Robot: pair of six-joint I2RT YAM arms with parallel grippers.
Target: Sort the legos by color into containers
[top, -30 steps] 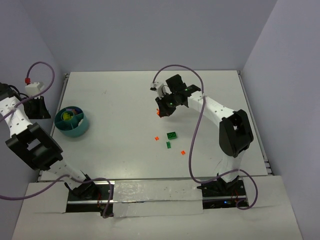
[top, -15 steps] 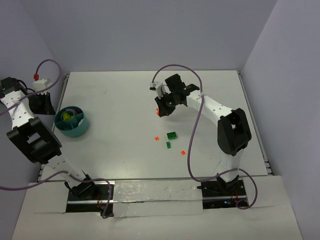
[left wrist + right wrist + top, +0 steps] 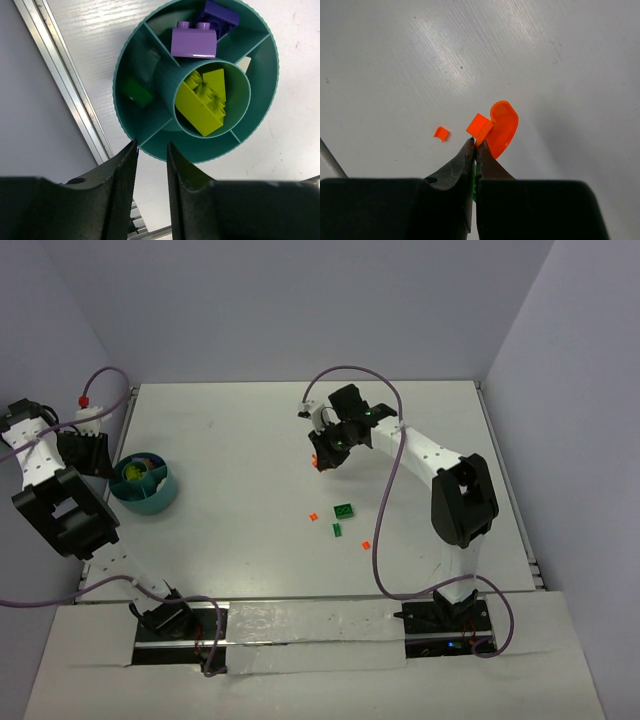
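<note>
The teal bowl (image 3: 150, 145) (image 3: 150, 498) stands at the table's left. Lime green bricks (image 3: 205, 102) fill its centre cup, purple bricks (image 3: 194, 41) lie in one outer compartment, a dark green one (image 3: 136, 92) in another, and a white bit (image 3: 244, 63) in a third. My left gripper (image 3: 151, 150) (image 3: 103, 462) hangs open over the bowl's rim with nothing between its fingers. My right gripper (image 3: 476, 145) (image 3: 323, 460) is shut on the edge of the round orange piece (image 3: 502, 127), held above the table's middle.
A green brick (image 3: 344, 510), a small dark green bit (image 3: 337, 530) and two tiny orange bits (image 3: 312, 516) (image 3: 366, 543) lie on the table below the right gripper. One small orange bit (image 3: 441, 133) shows in the right wrist view. A metal rail (image 3: 65, 85) runs beside the bowl.
The left gripper has moved in a little over the bowl's rim, and its jaws have opened wider. The right gripper has barely moved, still holding the orange piece.
</note>
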